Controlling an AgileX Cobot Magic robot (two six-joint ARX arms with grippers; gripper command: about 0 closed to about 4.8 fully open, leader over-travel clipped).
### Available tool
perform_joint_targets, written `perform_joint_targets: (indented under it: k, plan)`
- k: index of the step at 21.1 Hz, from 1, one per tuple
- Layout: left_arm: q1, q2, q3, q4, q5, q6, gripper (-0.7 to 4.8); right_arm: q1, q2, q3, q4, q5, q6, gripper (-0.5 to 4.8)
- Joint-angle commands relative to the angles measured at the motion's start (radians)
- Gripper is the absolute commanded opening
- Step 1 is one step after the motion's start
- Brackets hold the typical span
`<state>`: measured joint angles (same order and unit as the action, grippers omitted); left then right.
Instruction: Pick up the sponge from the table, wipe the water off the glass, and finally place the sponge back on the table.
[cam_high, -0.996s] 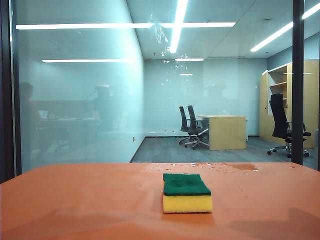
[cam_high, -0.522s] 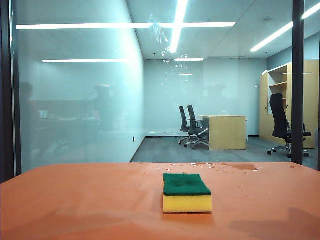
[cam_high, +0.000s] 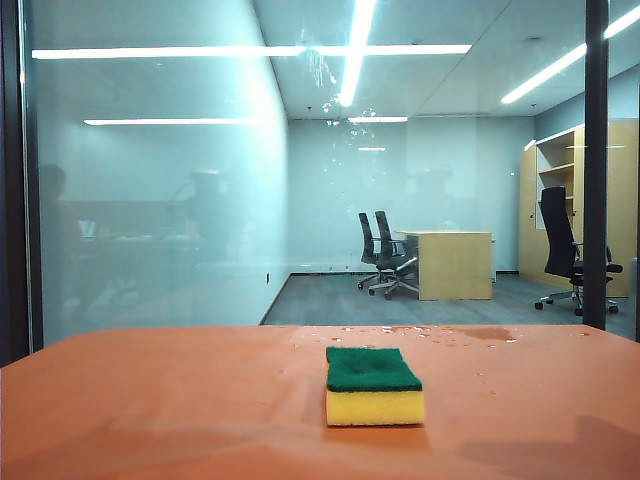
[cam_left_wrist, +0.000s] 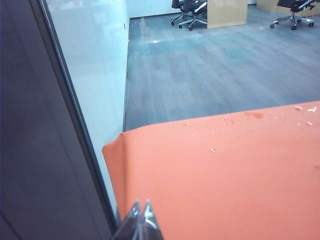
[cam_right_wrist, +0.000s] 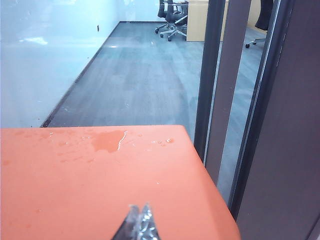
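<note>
Over the last second nothing changed: the small rectangular sponge, yellow foam under a dark green scouring layer, lay in the same spot on the wide, smooth orange-red matte table, and neither arm entered the exterior view. You should have read this as the task not yet begun, with the pick-up still the first step to perform. The left gripper showed only its two pointed tips, pressed together with nothing between them, poised over the table's left end close beside the dark frame bar. The right gripper was likewise closed and empty, over the table's right end near its corner and the dark vertical bars. The sponge appeared in neither wrist view, so it lay well apart from both pincers, between them, towards the middle of the table. The large clear glass pane stood upright beyond the table's far edge, ahead of both pincers, carrying faint reflections. The water showed as whitish streaks and droplets high on the pane, with more beads and a shallow puddle scattered on the table ahead of the right pincer. The foam would likely compress under a grip; you would have needed the jaws apart before descending.
</note>
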<state>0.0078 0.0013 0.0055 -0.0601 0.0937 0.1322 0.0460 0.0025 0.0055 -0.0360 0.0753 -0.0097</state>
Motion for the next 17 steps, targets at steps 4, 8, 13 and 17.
perform_joint_targets:
  k: [4, 8, 13, 17]
  plan:
    - [0.0, 0.001, 0.003, 0.016, 0.118, -0.043, -0.05, 0.001, 0.0, 0.004, 0.011, -0.032, 0.05, -0.06]
    - [0.0, 0.001, 0.004, 0.016, 0.207, -0.096, 0.3, 0.002, 0.0, 0.063, -0.047, -0.033, 0.095, -0.06]
    - [0.0, 0.001, 0.004, 0.013, 0.257, -0.193, 0.36, 0.008, 0.026, 0.132, -0.053, -0.038, 0.159, 0.03]
    - [0.0, 0.001, 0.004, 0.013, 0.312, -0.193, 1.17, 0.006, 0.156, 0.26, -0.155, -0.121, 0.167, 0.13]
